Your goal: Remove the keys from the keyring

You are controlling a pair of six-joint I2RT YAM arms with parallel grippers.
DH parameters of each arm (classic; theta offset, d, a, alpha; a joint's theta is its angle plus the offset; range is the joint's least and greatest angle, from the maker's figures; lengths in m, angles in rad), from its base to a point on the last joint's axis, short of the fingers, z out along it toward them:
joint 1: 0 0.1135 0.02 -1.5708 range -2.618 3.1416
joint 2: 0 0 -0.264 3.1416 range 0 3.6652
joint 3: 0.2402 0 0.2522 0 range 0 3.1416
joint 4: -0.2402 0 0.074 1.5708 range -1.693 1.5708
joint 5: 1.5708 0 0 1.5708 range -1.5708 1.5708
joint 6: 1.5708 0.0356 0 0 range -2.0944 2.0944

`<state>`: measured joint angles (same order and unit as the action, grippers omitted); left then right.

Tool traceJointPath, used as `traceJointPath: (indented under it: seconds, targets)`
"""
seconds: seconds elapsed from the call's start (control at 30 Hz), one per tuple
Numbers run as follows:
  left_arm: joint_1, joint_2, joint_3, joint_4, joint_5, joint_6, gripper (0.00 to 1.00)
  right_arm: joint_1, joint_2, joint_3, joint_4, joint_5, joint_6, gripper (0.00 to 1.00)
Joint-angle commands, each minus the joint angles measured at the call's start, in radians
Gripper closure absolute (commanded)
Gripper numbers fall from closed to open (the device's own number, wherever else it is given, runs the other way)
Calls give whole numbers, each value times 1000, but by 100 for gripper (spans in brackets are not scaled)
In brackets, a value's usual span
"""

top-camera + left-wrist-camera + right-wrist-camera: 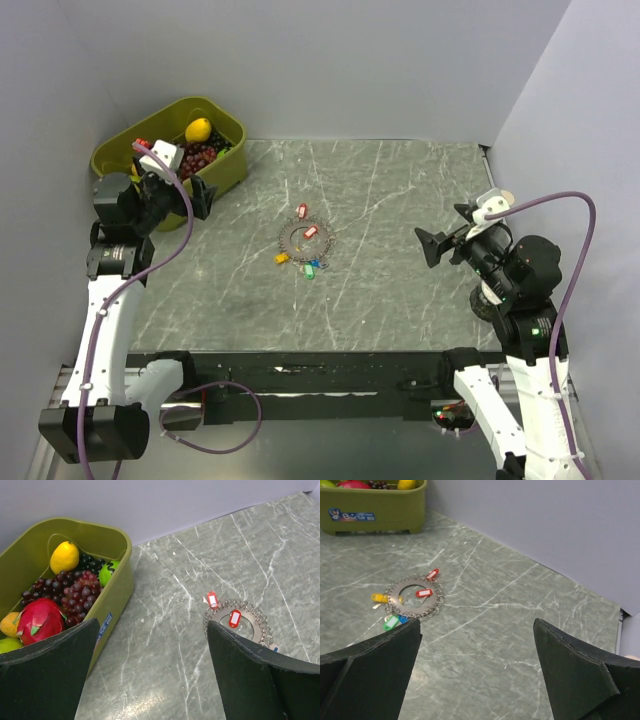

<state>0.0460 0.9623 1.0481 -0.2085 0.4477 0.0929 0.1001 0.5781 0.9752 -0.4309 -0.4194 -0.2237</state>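
Tabletop [400,190], grey-green and marbled, runs to a pale back wall [380,60] and a side wall on the right, with broad bare surface around its centre. The keyring [306,240] lies flat near the middle, a flat metal ring edged with small clasps, with the keys [424,593] fanned on and around it: two red, one yellow, one green, and a blue one partly hidden behind a finger in the right wrist view. The left gripper [152,630] hangs above the table's left side with its jaws wide apart and nothing between them, the ring ahead and to its right. The right gripper [477,625], likewise spread and holding nothing, points at the ring from well off. An olive bin [228,160] of fruit [65,557] sits in the far left corner, close beside the left gripper.
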Motion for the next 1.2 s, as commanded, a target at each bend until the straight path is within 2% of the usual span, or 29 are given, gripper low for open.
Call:
traceJointPath:
  seconds: [0.0,0.27,0.9,1.0,1.17]
  targets:
    - [5,-10,-14,9,42,5,4,7,3,3,49,36,12,0]
    - [5,-16,-42,9,126,33,4,6,-3,-53,70,45,-161,0]
    - [-21,22,-66,38,170,34,4,-3,11,-55,83,79,-134,0]
    - [-40,48,-60,18,155,54,4,-7,9,-56,69,45,-144,0]
    - [-132,75,-56,15,99,79,4,-8,14,-52,37,11,-164,0]
